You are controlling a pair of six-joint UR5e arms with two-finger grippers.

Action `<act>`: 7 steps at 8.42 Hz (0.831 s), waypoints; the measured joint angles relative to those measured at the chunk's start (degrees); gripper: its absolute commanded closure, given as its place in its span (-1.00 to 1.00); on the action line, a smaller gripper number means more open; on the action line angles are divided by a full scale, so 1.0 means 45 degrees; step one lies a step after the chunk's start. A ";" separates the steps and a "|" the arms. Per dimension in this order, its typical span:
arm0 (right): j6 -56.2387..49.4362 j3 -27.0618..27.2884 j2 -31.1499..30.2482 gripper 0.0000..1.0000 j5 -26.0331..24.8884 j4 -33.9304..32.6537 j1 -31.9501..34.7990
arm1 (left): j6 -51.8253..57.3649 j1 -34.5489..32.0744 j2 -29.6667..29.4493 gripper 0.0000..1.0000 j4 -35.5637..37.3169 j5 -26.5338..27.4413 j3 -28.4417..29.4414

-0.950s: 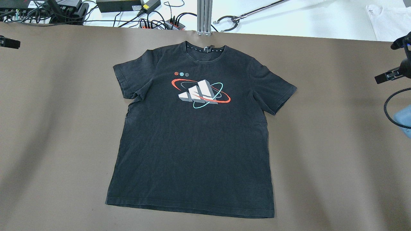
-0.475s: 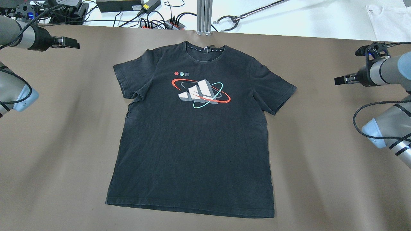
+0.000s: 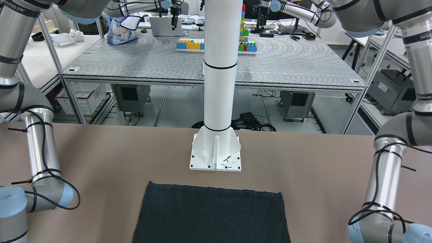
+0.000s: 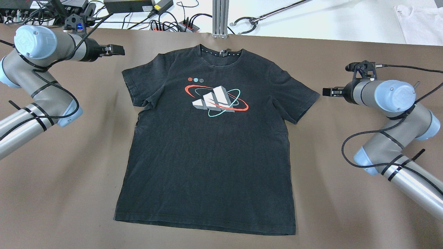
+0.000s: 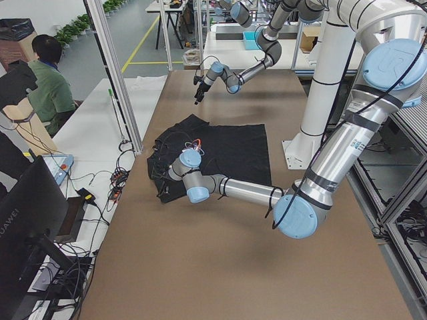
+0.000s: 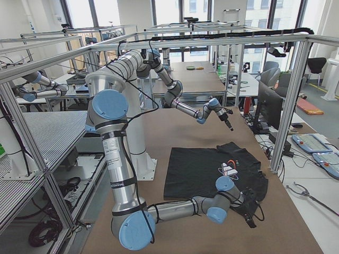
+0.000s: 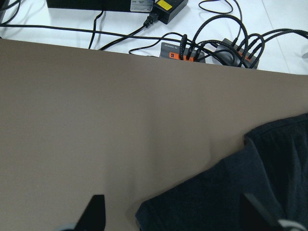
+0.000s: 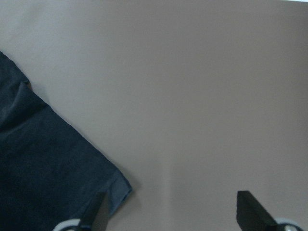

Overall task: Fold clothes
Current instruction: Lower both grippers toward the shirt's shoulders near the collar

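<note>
Left pincer and right pincer both wide open, empty, hovering outside the sleeves of the black printed T-shirt flat on my brown table; approach step, next I'd drop and pinch sleeve edges.

Shirt: faded black; chest print of white-grey stepped bars with red and teal rings, and three small dots above it.
Table: plain brown.
Pillar: white, thin black bands.
Arms: silver-grey, pale-blue caps.

One T-shirt, two pincers
</note>
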 measured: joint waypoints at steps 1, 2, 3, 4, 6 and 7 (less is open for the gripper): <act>0.0570 -0.0396 0.0377 -0.88 -0.0263 0.0130 -0.0288 | -0.0071 0.0065 -0.0095 -1.00 -0.0003 0.0067 0.0094; 0.0881 -0.0776 0.0676 -0.88 -0.0395 0.0300 -0.0504 | -0.0105 0.0090 -0.0192 -1.00 -0.0003 0.0086 0.0186; 0.1120 -0.1116 0.0911 -0.88 -0.0594 0.0452 -0.0708 | -0.0120 0.0090 -0.0289 -1.00 -0.0001 0.0092 0.0253; 0.1271 -0.1525 0.1180 -0.88 -0.0790 0.0554 -0.0881 | -0.0134 0.0092 -0.0360 -1.00 0.0001 0.0095 0.0291; 0.1379 -0.2092 0.1499 -0.87 -0.0948 0.0758 -0.1059 | -0.0140 0.0104 -0.0493 -1.00 0.0015 0.0109 0.0431; 0.1392 -0.2204 0.1502 -0.85 -0.0923 0.0831 -0.1089 | -0.0134 0.0106 -0.0599 -1.00 0.0018 0.0111 0.0544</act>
